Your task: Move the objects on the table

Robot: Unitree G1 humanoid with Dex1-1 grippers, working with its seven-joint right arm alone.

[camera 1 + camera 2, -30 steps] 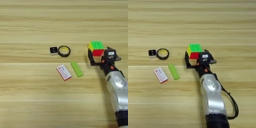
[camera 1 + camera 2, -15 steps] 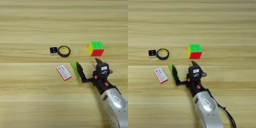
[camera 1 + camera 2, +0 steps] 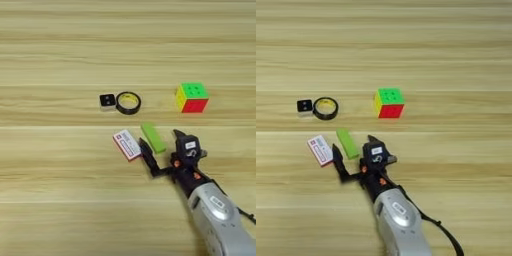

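Your tool (image 3: pixel 160 145) sits spread wide around the near end of the green bar (image 3: pixel 153 137), beside the white-and-red box (image 3: pixel 127 145); the puzzle cube (image 3: pixel 192 97) stands apart on the bench (image 3: pixel 50 200).

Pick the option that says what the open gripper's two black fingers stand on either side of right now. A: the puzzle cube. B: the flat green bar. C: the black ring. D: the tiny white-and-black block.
B: the right gripper is open, one finger at the left of the flat green bar and the other at its right, while the puzzle cube, black ring and tiny block lie apart, farther up the table.
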